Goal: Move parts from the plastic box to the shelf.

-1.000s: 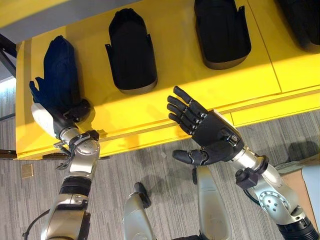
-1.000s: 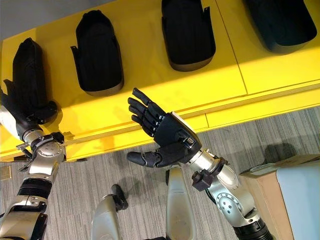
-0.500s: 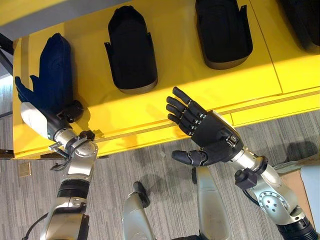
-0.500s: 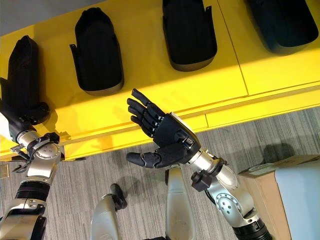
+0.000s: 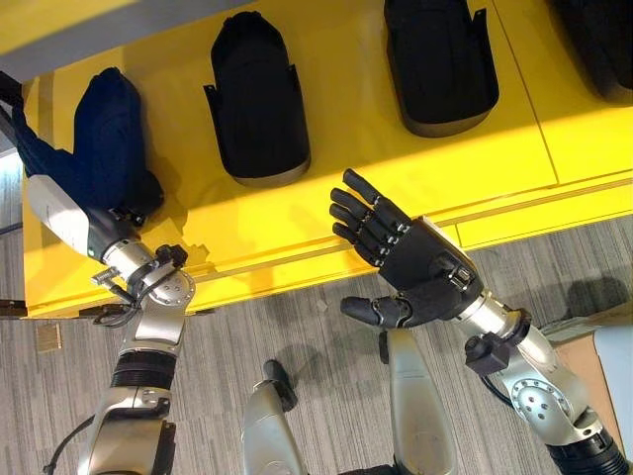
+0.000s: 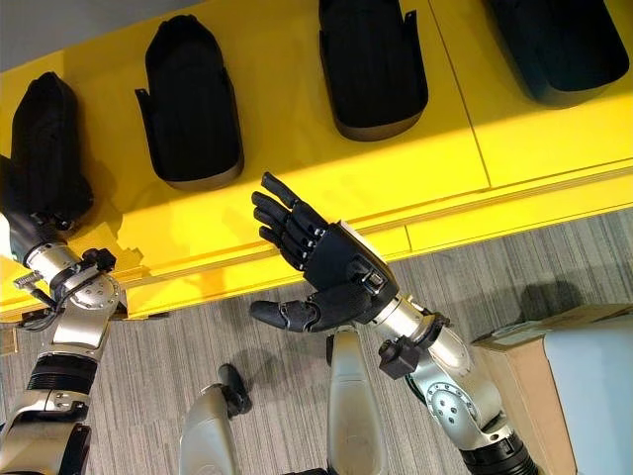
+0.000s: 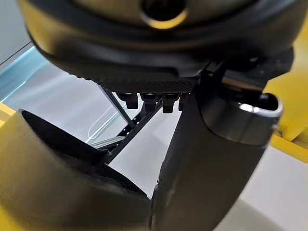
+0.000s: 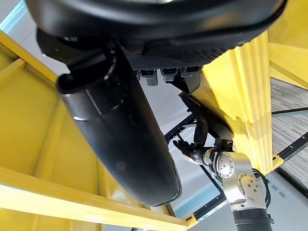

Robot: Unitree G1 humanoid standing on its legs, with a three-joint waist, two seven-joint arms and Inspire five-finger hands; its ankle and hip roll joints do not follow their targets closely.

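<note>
Several black moulded parts lie in a row on the yellow shelf [image 5: 396, 188]. The leftmost part [image 5: 109, 129] sits at the shelf's left end. My left hand [image 5: 61, 210] lies against it, with straight fingers along its left side and the thumb by its base. In the left wrist view the thumb [image 7: 211, 159] stands straight beside the part [image 7: 53, 178], and nothing lies between thumb and fingers. My right hand [image 5: 420, 272] hovers open before the shelf's front edge, holding nothing.
Further parts [image 5: 257, 99] [image 5: 440, 59] lie to the right on the shelf. A cardboard box [image 6: 554, 376] stands at the lower right on grey carpet. A black frame strut [image 5: 12, 94] runs past the shelf's left end.
My left hand has swung left and turned along the leftmost part's side, and its fingers have slid off the part. The part has hardly shifted. The right hand has stayed still.
</note>
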